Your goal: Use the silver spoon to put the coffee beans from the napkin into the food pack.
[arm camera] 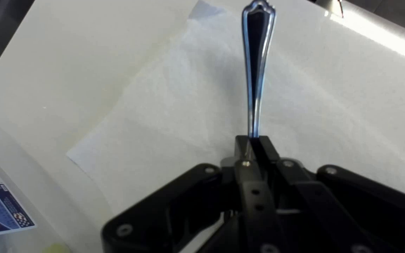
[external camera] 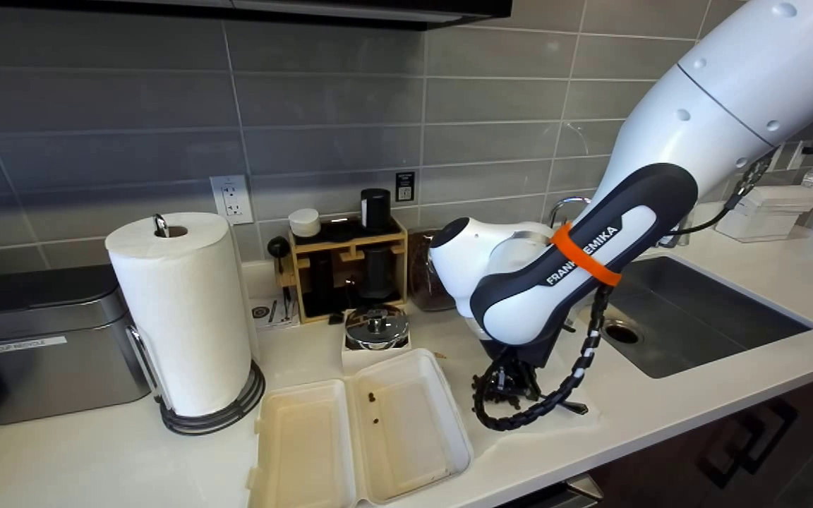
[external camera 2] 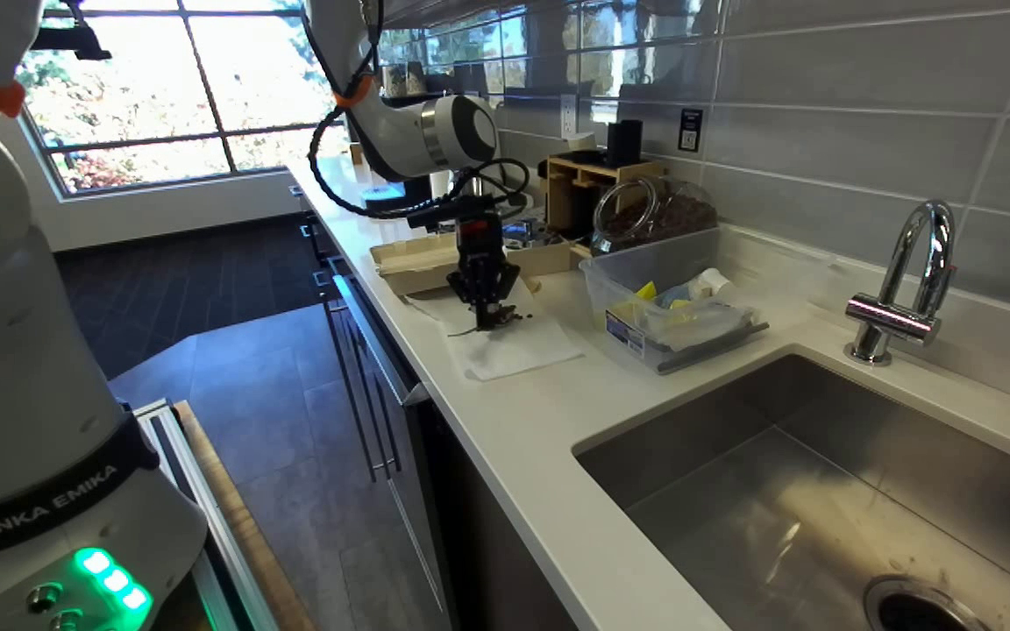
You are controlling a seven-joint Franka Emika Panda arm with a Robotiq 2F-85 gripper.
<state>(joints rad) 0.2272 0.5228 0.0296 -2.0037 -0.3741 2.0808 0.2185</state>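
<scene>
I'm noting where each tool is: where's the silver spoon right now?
In the wrist view, the silver spoon is clamped in the gripper over the napkin, reaching toward the top edge, right of centre.

White napkin (arm camera: 174,119), silver spoon (arm camera: 256,68), black gripper (arm camera: 255,142)

Mirror-bright metal is displayed in the silver spoon (arm camera: 256,70), a smooth, dark finish in the fingers (arm camera: 268,149). The napkin (arm camera: 174,116) is seen as thin, creased, matt paper, the surface (external camera: 96,455) as smooth and glossy. The food pack (external camera: 413,430) is shown in matt, foam-like material, the tub (external camera 2: 615,294) in clear plastic, the rack (external camera 2: 568,203) in wood. Satin metal is presented in the sink (external camera 2: 707,491), polished chrome in the tap (external camera 2: 891,320).
</scene>
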